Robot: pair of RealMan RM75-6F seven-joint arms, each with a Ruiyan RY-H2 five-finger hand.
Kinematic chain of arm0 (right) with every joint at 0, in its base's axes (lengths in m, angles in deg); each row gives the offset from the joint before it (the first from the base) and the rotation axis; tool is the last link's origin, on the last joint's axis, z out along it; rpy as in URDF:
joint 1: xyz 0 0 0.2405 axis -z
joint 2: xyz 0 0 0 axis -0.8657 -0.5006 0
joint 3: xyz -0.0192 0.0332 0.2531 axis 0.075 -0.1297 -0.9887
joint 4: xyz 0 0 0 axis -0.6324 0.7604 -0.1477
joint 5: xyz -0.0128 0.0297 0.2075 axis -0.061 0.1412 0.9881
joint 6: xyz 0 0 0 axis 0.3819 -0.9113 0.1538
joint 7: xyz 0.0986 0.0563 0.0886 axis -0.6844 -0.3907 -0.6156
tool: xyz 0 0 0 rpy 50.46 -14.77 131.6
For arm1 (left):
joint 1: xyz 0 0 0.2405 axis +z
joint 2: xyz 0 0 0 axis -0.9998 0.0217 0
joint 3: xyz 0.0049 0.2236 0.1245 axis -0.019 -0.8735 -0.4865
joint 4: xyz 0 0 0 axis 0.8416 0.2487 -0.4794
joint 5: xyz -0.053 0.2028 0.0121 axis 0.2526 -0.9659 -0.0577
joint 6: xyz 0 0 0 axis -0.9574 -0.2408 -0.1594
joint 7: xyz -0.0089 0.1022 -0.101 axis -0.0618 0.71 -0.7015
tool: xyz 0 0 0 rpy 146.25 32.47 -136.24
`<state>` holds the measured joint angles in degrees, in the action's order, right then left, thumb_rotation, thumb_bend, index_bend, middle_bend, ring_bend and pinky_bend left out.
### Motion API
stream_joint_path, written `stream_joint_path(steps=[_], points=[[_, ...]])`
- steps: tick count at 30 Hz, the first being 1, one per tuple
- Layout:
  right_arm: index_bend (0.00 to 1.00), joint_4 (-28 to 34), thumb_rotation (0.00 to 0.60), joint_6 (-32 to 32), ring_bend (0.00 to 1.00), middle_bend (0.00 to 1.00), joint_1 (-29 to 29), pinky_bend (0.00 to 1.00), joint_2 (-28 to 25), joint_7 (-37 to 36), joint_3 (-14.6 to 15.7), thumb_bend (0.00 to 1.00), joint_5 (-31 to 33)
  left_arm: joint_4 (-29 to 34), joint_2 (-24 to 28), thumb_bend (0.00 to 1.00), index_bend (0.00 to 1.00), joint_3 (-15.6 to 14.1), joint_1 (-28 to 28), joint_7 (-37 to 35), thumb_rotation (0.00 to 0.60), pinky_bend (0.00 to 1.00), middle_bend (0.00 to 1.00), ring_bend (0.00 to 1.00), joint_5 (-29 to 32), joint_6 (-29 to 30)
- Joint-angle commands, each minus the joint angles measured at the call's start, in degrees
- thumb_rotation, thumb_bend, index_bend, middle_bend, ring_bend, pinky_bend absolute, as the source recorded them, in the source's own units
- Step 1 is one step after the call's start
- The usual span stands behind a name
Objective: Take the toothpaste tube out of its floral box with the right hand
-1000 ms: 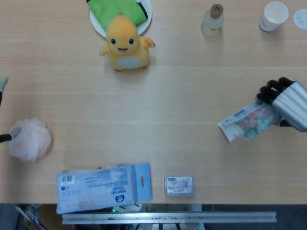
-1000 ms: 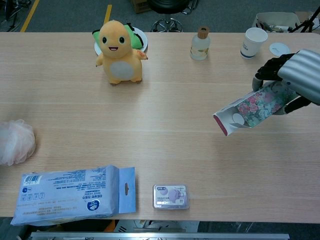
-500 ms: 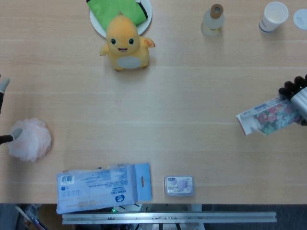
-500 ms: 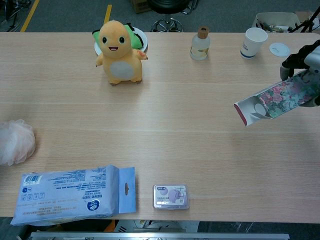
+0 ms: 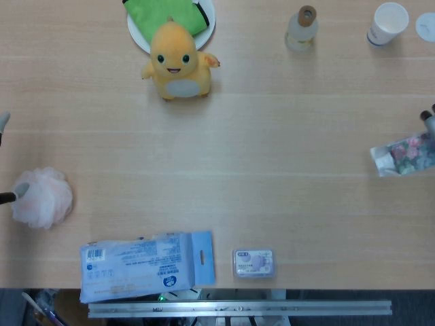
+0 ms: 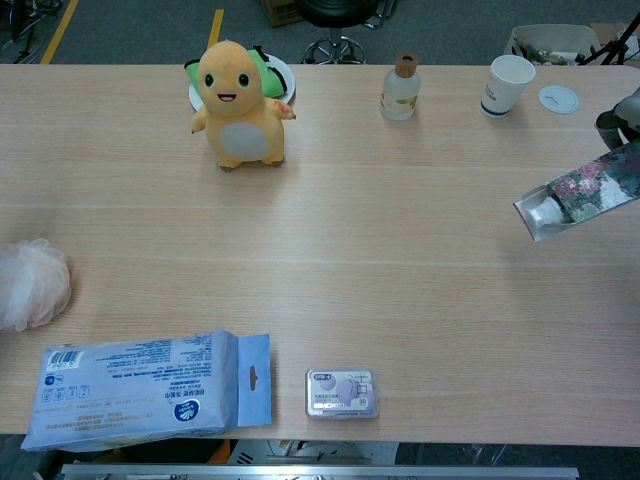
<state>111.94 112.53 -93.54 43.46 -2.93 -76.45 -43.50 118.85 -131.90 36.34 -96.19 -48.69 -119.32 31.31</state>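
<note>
The floral box (image 6: 585,190) hangs tilted at the far right edge, open end pointing left and down; it also shows in the head view (image 5: 406,153). The white end of the toothpaste tube (image 6: 544,211) shows inside the opening. My right hand (image 6: 621,116) grips the box's far end; only dark fingertips (image 5: 427,115) remain in frame, the rest is cut off. My left hand (image 5: 13,190) peeks in at the left edge, fingertips spread, one hovering above a pink bath puff (image 5: 44,197).
A blue wet-wipes pack (image 6: 145,390) and a small floss case (image 6: 342,392) lie near the front edge. At the back stand an orange plush toy (image 6: 238,105), a plate with green cloth (image 5: 170,17), a small bottle (image 6: 399,88), a paper cup (image 6: 508,85) and a lid (image 6: 558,97).
My right hand has carried the floral box steadily to the right, from mid-right of the table to the frame's edge. The left hand has barely moved.
</note>
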Motion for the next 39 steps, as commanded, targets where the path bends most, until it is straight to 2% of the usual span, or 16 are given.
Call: stream_joint_path(steps=[1,6,10,16,21,23,28,30,33,35,39], points=[[0.63,10.1,0.6,2.5,0.45,0.6,-7.1,0.63,-2.2,16.6,-2.0,0.03,18.0,-0.3,-0.1,0.0,0.0,-0.1,0.1,-0.2,0.6,0.22,0.0,0.0,0.1,0.0],[0.63,12.6,0.6,7.8,0.45,0.6,-10.7,0.63,-0.9,23.0,-2.3,0.04,25.3,-0.6,-0.2,0.0,0.0,-0.2,0.1,-0.8,0.6,0.22,0.0,0.0,0.3,-0.1],[0.63,13.7,0.6,11.0,0.45,0.6,-12.8,0.63,0.0,25.7,-2.4,0.04,28.6,-0.8,-0.2,0.0,0.0,-0.3,0.3,-1.1,0.6,0.22,0.0,0.0,0.3,0.0],[0.63,14.4,0.6,14.2,0.45,0.6,-13.4,0.63,0.1,25.3,-1.9,0.04,28.3,-1.0,-0.3,0.0,0.0,-0.3,0.3,-1.4,0.6,0.22,0.0,0.0,0.4,0.0],[0.62,13.4,0.6,13.6,0.44,0.58,-11.9,0.62,0.0,20.8,-0.7,0.04,24.0,-1.2,-0.5,0.0,0.0,-0.4,0.4,-1.5,0.6,0.22,0.0,0.0,0.4,0.2],[0.56,11.6,0.6,12.4,0.39,0.52,-10.6,0.59,0.4,17.2,0.0,0.04,20.3,-1.2,-0.5,0.0,0.0,-0.4,0.4,-1.4,0.6,0.22,0.0,0.0,0.4,0.2],[0.2,7.7,0.6,9.3,0.16,0.25,-8.4,0.4,1.0,9.6,0.8,0.0,14.9,-1.0,-0.5,0.0,0.0,-0.4,0.4,-1.2,0.6,0.22,0.0,0.0,0.5,0.2],[0.08,6.2,0.6,8.2,0.1,0.17,-7.8,0.35,1.3,6.9,0.9,0.0,13.3,-0.9,-0.4,0.0,0.0,-0.4,0.4,-1.0,0.6,0.22,0.0,0.0,0.5,0.2],[0.0,4.9,0.6,7.2,0.03,0.06,-7.1,0.3,1.5,3.7,0.7,0.0,11.0,-0.8,-0.4,0.0,0.0,-0.3,0.3,-0.9,0.6,0.22,0.0,0.0,0.7,0.1],[0.0,3.8,0.6,6.8,0.01,0.01,-6.4,0.28,1.8,0.4,0.4,0.0,8.2,-0.8,-0.4,0.0,0.0,-0.3,0.4,-0.9,0.6,0.22,0.0,0.0,0.7,0.1],[0.0,1.1,0.6,7.8,0.0,0.0,-4.3,0.27,3.0,-6.6,-0.4,0.0,0.7,-0.8,-0.5,0.0,0.0,-0.3,0.4,-1.1,0.6,0.22,0.0,0.0,0.7,0.2]])
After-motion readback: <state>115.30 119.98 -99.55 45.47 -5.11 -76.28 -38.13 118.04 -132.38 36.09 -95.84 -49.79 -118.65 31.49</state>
